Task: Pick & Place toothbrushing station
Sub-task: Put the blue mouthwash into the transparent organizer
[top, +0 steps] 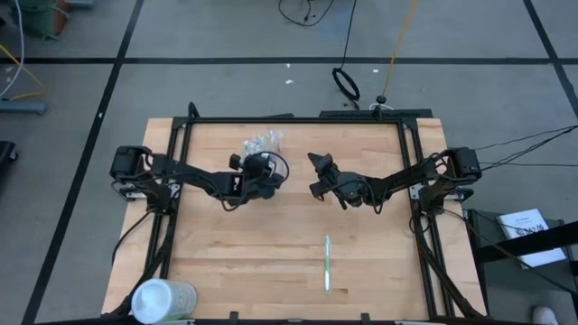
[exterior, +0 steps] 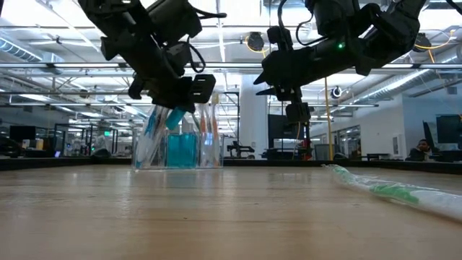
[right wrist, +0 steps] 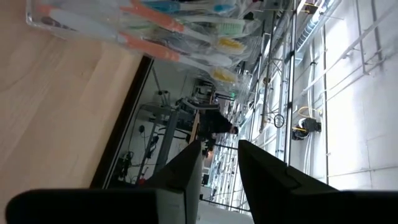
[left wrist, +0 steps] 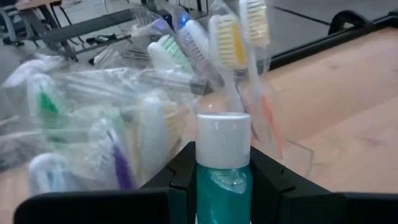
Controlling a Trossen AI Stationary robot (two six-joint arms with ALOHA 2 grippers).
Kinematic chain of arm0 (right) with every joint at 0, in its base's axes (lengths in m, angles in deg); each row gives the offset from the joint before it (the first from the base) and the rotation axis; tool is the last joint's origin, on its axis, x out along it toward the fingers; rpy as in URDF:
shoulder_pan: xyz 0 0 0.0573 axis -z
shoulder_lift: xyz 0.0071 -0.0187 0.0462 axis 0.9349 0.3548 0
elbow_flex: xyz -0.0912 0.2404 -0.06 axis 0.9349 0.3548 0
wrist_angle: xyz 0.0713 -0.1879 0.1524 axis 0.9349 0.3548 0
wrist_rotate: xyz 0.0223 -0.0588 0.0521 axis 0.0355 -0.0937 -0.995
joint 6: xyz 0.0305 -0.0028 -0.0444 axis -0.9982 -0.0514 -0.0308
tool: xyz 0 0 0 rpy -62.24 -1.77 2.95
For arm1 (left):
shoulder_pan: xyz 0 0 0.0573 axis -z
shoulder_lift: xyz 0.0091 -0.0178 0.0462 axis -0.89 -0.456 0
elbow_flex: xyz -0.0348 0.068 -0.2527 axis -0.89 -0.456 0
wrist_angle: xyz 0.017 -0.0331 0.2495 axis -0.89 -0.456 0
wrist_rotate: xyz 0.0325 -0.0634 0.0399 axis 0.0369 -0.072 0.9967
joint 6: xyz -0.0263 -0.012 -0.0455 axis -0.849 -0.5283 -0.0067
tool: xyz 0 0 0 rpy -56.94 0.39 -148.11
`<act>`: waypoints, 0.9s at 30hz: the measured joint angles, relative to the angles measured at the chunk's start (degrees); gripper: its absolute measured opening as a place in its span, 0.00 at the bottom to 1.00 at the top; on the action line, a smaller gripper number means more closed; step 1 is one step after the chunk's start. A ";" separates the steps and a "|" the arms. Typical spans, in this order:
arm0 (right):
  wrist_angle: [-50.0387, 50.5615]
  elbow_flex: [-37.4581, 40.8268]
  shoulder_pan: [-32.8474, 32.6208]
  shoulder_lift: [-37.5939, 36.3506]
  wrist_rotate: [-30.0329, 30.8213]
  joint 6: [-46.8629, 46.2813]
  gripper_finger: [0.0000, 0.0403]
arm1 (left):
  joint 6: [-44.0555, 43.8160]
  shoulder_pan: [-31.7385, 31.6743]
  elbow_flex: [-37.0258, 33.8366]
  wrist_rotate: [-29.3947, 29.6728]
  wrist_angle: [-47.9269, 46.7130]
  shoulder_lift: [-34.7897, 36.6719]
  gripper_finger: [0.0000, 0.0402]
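Left pincer (left wrist: 219,186) clamps small bottle of teal liquid, just beside clear cup (exterior: 178,141) of toothbrushes (left wrist: 227,40) at desk (top: 271,244) far centre. Right pincer (right wrist: 217,165) slightly parted, empty, right of cup. Wrapped toothbrush (top: 327,263) lies near right.

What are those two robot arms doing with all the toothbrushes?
The left gripper holds a small bottle of teal liquid right by the clear cup packed with wrapped toothbrushes. The right gripper hangs nearby with empty, open jaws. One wrapped toothbrush lies alone on the table.
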 joint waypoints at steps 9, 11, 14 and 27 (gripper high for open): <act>0.02 0.00 0.00 0.00 -0.02 -0.02 0.24 | -0.63 -3.86 0.00 -10.35 0.26 0.00 0.22; 0.02 0.00 0.00 0.00 -0.02 -0.02 0.24 | -0.60 -4.61 0.00 -12.56 0.27 0.00 0.22; 0.02 0.00 0.00 0.00 -0.02 -0.34 0.24 | -0.11 -5.15 -0.02 -13.43 0.31 0.00 0.22; 0.04 0.00 0.00 0.00 -0.04 -0.44 0.24 | 6.80 -5.44 0.00 -13.71 1.58 0.00 0.39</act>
